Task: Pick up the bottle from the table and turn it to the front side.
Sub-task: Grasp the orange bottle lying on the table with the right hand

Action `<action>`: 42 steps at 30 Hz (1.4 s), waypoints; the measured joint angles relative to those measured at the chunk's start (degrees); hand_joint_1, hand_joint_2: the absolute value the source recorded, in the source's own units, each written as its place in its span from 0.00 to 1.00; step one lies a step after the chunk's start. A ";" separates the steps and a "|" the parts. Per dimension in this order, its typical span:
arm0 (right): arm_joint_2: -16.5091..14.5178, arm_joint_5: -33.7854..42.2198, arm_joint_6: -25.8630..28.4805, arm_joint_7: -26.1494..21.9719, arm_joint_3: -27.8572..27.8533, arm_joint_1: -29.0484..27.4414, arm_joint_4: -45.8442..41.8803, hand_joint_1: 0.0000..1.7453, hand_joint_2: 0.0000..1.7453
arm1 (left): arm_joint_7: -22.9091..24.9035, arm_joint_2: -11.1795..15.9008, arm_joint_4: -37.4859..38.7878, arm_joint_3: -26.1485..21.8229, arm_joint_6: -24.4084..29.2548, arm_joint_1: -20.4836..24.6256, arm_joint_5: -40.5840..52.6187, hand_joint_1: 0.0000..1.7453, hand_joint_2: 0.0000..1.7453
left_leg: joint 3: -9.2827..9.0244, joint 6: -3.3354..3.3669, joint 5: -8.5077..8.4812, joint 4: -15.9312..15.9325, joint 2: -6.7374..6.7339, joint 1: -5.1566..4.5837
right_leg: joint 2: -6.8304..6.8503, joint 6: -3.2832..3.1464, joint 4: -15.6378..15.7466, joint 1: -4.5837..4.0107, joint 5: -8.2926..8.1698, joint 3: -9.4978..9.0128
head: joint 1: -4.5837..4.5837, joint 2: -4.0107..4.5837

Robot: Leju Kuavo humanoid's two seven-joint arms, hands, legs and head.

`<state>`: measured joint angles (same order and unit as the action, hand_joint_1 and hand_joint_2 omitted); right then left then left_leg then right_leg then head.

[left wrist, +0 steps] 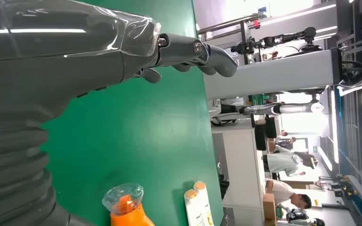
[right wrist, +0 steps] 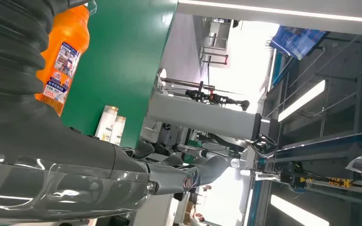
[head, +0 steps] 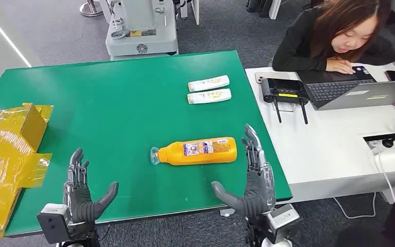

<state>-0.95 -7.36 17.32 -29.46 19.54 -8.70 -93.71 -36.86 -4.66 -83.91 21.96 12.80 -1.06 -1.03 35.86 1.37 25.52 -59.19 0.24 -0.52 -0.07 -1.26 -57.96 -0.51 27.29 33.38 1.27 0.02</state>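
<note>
Orange bottle (head: pixel 198 151) lies on its side on the green table (head: pixel 118 103), near the front edge, clear cap toward the robot's left, label facing up. Right hand (head: pixel 252 177) is open, fingers spread and upright, thumb out toward the bottle; it stands just beside the bottle's base end, not touching, holding nothing. Left hand (head: pixel 81 188) is also open and empty, fingers apart, palm turned inward, at the front left of the table, well apart from the bottle. In the left wrist view the cap end of the bottle (left wrist: pixel 125 207) shows past the hand (left wrist: pixel 75 52), whose fingers (left wrist: pixel 202 52) are extended over bare green surface. In the right wrist view the bottle (right wrist: pixel 66 56) with its label sits beside the ribbed wrist cover, and the hand (right wrist: pixel 136 174) is stretched out, gripping nothing. Two white tubes (head: pixel 209 89) lie side by side farther back on the table. Yellow box (head: pixel 10 154) with shiny wrap at the table's left edge. A person (head: pixel 339 33) sits at the white desk (head: pixel 329 149) on the right with a laptop (head: pixel 360 90).
</note>
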 joint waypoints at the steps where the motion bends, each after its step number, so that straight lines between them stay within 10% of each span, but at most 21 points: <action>1: 0.11 -0.39 0.05 0.10 0.00 0.01 -0.07 0.00 1.00 | 0.03 -0.01 0.00 0.02 0.00 0.08 -0.01 0.00 1.00 | 0.00 0.00 0.00 0.00 0.00 0.00 | 0.00 0.00 0.00 0.00 0.00 0.00 | 0.00 0.00; 16: 5.68 -22.89 0.96 13.91 -1.90 15.15 13.60 0.00 1.00 | -1.65 -1.45 4.72 0.62 -0.96 8.74 -0.96 0.00 1.00 | -0.01 0.08 -0.24 -0.03 -0.03 -0.01 | -0.01 0.02 0.00 0.00 -0.29 -0.01 | 0.00 0.00; 27: 6.37 -28.30 -8.71 23.68 1.49 34.08 36.96 0.00 1.00 | -1.96 -3.52 10.40 1.47 -2.74 16.52 -2.27 0.00 1.00 | 0.01 0.09 -0.34 -0.05 0.00 0.00 | 0.01 0.03 -0.03 0.00 -0.38 0.01 | -0.01 0.00; 42: 5.12 -26.99 -29.03 26.39 8.66 45.35 58.22 0.00 1.00 | -0.79 -4.50 14.02 3.02 -4.65 20.18 -3.21 0.00 1.00 | 0.03 0.10 -0.33 -0.04 -0.01 0.00 | 0.00 0.03 -0.03 0.00 -0.37 0.02 | 0.01 0.00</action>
<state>4.16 -34.34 -11.71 -3.07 28.20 36.65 -35.49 -37.65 -9.16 -69.89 24.98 8.15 19.13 -4.24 35.89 1.46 25.18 -59.23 0.23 -0.53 -0.07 -1.23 -57.99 -0.51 26.91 33.41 1.28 0.02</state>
